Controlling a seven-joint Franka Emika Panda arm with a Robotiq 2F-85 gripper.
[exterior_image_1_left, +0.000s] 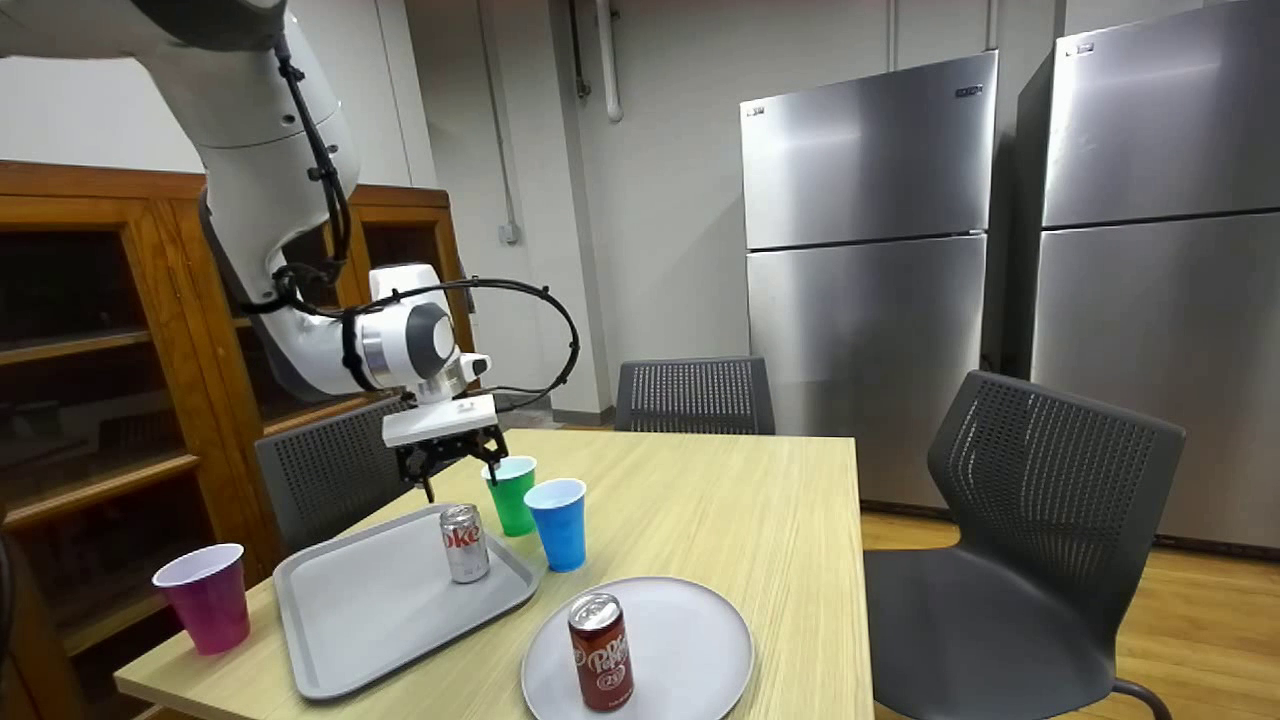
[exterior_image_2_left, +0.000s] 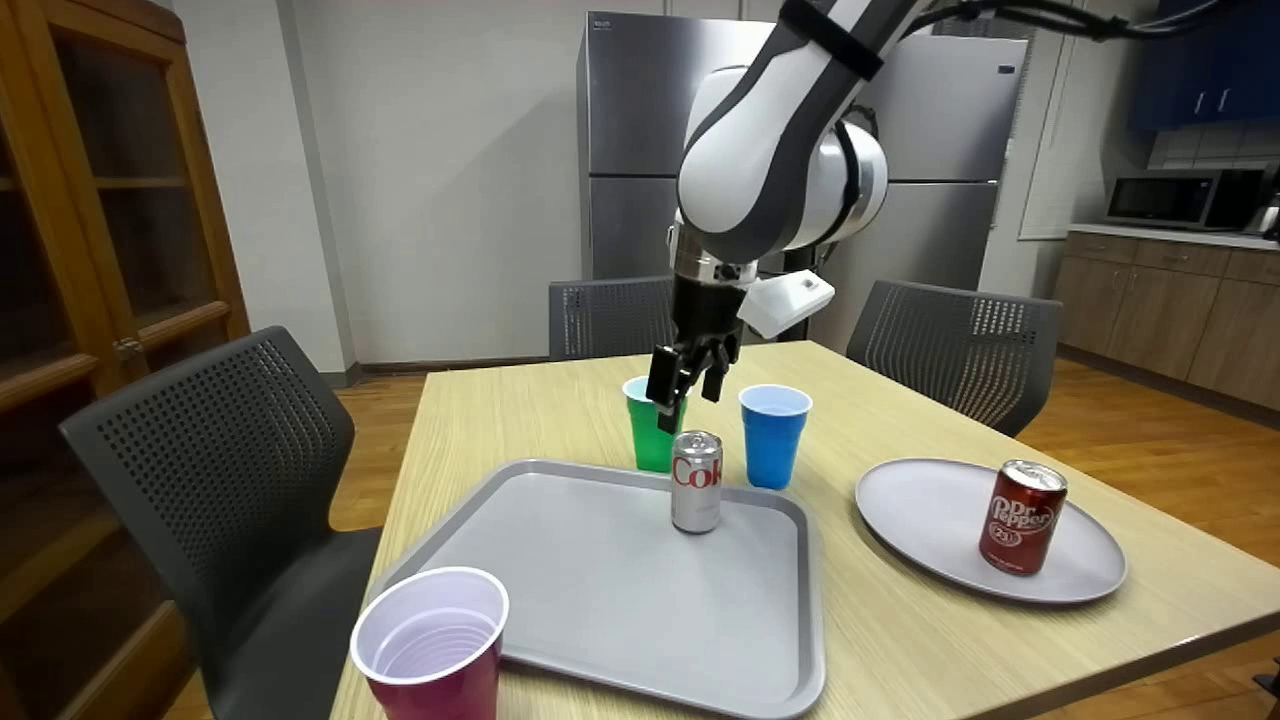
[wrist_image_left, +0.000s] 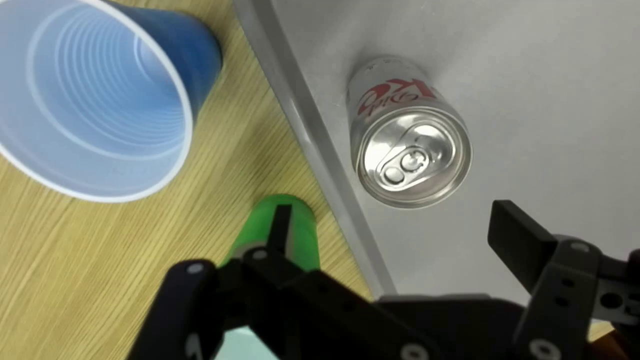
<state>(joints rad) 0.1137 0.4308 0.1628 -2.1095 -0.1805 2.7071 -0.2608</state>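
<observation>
Standing upright on the gray tray (exterior_image_2_left: 570, 580), silver Coke can (exterior_image_2_left: 697, 495): long axis vertical, lid (exterior_image_2_left: 700, 443) up, red lettering (exterior_image_2_left: 697, 472) right way up in both exterior views. Wrist view shows the pull tab (wrist_image_left: 404, 169) angled, lifting end toward lower left. Can near the tray's edge; green cup (wrist_image_left: 306, 235) and blue cup (exterior_image_2_left: 774, 440) just outside it, on the table (exterior_image_1_left: 740, 510). Gripper (exterior_image_1_left: 461, 486) hangs above lid level, apart from the can, jaws spread wide. Dr Pepper can (exterior_image_1_left: 600, 655) also upright, on a round plate (exterior_image_1_left: 690, 640).
</observation>
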